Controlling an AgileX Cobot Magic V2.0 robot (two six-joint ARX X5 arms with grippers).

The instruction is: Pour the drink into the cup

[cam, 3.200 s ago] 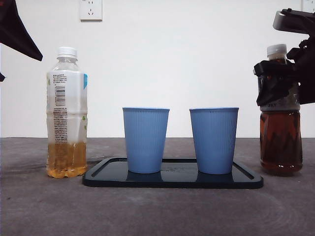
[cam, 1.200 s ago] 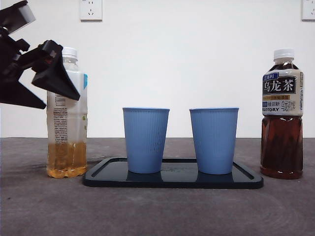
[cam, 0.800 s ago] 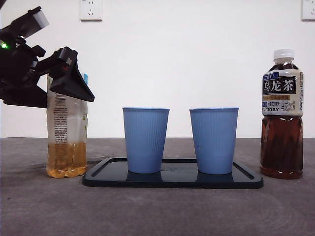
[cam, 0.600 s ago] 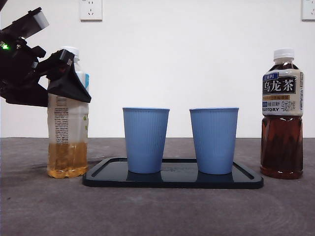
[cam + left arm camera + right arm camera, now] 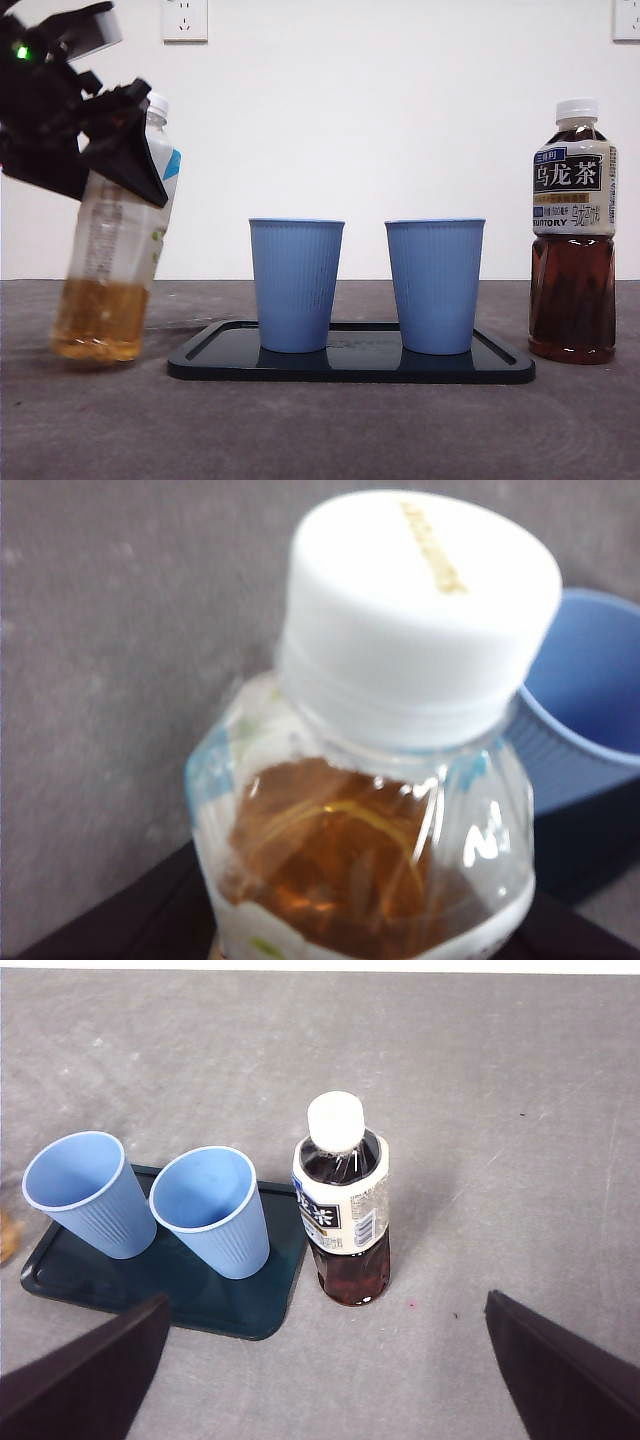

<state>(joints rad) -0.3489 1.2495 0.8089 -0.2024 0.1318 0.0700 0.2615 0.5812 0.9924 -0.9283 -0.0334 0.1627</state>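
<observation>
- In the left wrist view the pale tea bottle (image 5: 390, 780) fills the picture so closely that the left gripper's own jaws show only as dark slivers at the bottom corners; the bottle's lower body is cut off
- The same view catches just a blurred piece of 1 blue cup (image 5: 590, 720) beside the white cap (image 5: 425, 605)
- In the front view the left gripper (image 5: 120, 150) is a dark mass at the upper left, partly cut by the picture's edge, pinching the pale tea bottle (image 5: 115, 250) around its upper body; the label beneath it is smeared by motion blur
- The bottle's base appears just clear of the grey table (image 5: 320, 430), left of the black tray (image 5: 350, 365), though the blur makes this hard to judge
- The right gripper (image 5: 320, 1380) hangs high with its jaws spread wide, well apart from the dark tea bottle (image 5: 342, 1200), which stands just beside the tray (image 5: 240, 1305)
- The 2 blue cups stand upright on the tray, the left cup (image 5: 296, 285) and the right cup (image 5: 435, 285)
- Compared with 0.5 s ago, the pale tea bottle has gone from standing upright on the table to tilting, cap toward the cups and base swung outward
- The cups, tray and dark tea bottle (image 5: 573, 240) sit as before
</observation>
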